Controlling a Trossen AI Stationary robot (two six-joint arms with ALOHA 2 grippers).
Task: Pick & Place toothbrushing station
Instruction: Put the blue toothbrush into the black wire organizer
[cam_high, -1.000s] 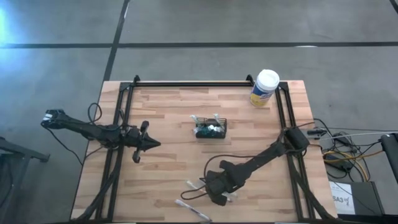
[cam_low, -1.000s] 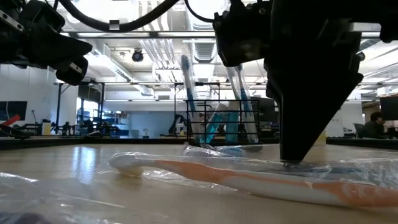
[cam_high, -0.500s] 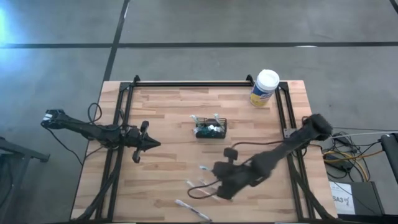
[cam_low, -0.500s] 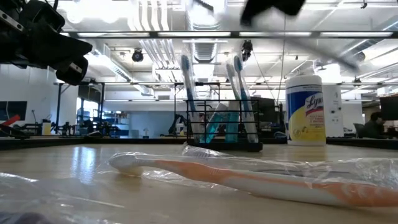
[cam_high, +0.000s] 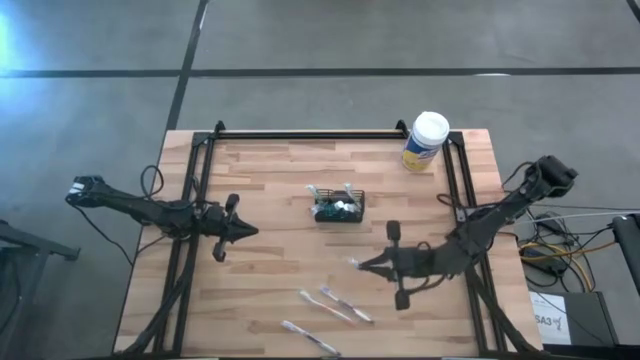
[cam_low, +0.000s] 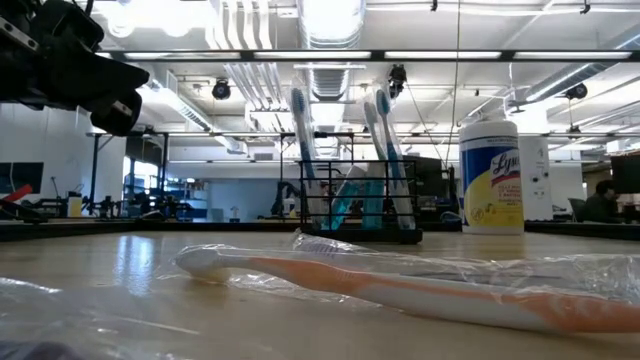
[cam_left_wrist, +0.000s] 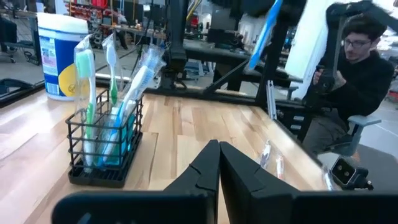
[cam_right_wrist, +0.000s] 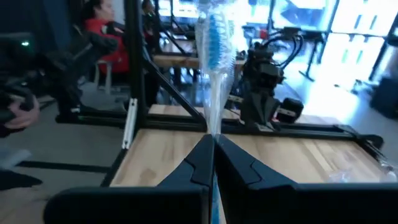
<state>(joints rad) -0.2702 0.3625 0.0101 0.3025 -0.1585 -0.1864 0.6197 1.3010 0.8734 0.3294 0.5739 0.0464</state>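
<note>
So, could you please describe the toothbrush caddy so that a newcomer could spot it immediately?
Look at the middle of the light wooden table. There stands a small black wire-mesh caddy holding upright toothbrushes. Unlike the white-lidded, yellow-labelled canister at the far right corner, it is dark, boxy and see-through.

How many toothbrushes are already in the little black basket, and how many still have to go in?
Done: the black caddy already holds several wrapped brushes, standing upright; I can't count them exactly. In hand: the right gripper has its jaws shut on a blue toothbrush, lifted near the caddy. Left: about three wrapped toothbrushes still lie at the table's front edge. The left gripper waits, shut, left of the caddy.
</note>
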